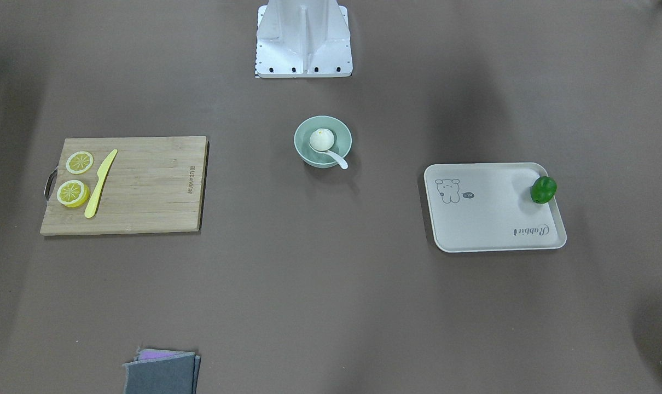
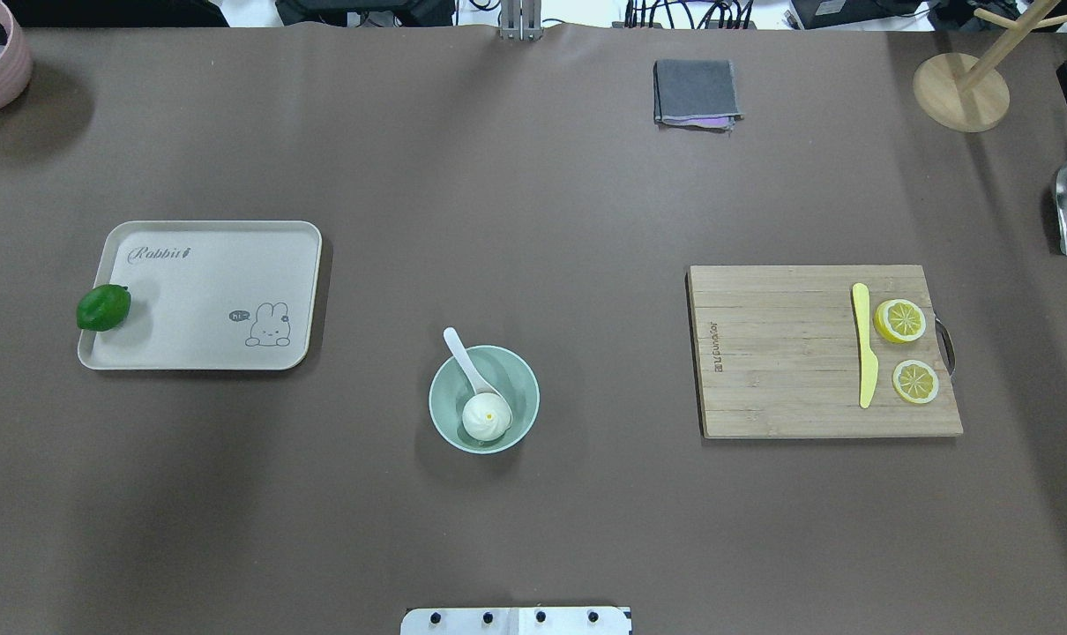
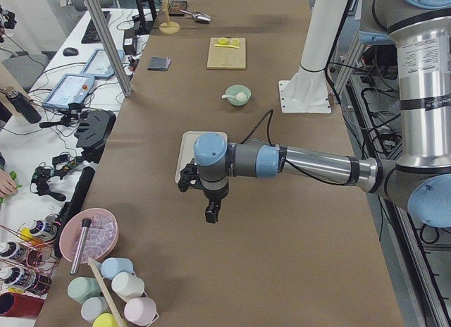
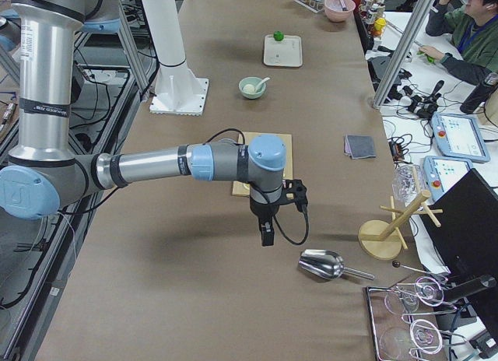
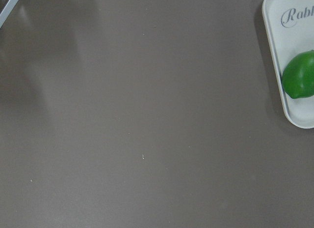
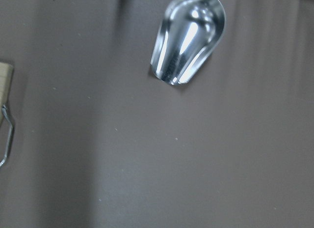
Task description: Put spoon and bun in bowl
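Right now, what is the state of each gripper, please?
Left gripper: empty; whether open or closed cannot be told from this side view.
Right gripper: empty too; whether open or closed cannot be told either.

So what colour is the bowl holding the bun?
The bowl is pale mint green; overhead view shows it best.

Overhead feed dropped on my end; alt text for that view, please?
A mint-green bowl in the middle holds the bun and the spoon, its handle poking over the rim. Left of it sits a cream tray with a green fruit; right, a cutting board with two lemon slices and a yellow knife.
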### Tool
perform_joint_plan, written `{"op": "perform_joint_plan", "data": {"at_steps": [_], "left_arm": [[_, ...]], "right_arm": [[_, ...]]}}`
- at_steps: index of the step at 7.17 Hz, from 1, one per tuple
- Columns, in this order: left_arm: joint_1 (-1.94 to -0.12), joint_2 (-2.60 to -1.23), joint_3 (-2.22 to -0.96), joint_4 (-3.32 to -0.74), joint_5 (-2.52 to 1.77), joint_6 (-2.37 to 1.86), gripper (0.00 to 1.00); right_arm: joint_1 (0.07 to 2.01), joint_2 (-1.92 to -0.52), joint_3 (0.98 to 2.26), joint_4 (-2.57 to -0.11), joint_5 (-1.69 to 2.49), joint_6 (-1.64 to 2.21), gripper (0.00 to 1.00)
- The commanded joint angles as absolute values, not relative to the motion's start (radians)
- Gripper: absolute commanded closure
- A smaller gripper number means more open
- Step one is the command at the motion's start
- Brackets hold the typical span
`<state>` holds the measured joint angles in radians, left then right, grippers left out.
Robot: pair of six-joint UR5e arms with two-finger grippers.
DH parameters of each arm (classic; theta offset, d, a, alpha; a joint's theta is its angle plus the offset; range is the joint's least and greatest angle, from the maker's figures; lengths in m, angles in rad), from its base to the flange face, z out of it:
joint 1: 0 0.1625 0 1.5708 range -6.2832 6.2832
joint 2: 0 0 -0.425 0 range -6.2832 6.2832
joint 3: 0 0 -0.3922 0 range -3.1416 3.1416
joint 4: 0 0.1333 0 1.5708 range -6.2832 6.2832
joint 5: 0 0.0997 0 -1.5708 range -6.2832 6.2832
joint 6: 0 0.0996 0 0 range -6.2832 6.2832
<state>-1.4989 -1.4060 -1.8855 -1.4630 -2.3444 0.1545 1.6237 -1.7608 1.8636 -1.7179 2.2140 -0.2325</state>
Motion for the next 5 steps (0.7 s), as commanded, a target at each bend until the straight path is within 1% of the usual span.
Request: {"op": "perform_joint_plan", "data": {"at_steps": [1,5], "left_arm": [[-1.508,-1.404,-1.913,-1.465,-2.349,0.155,0.02],[-1.511,-1.405,-1.917,-1.466,-2.341,0.155,0.02]], "right_arm": [[1.643,-1.790,1.867,-1.717,2.215,-0.255,0.00],[1.643,-1.793,1.855,-1.718,2.279,-0.261,0.00]]}}
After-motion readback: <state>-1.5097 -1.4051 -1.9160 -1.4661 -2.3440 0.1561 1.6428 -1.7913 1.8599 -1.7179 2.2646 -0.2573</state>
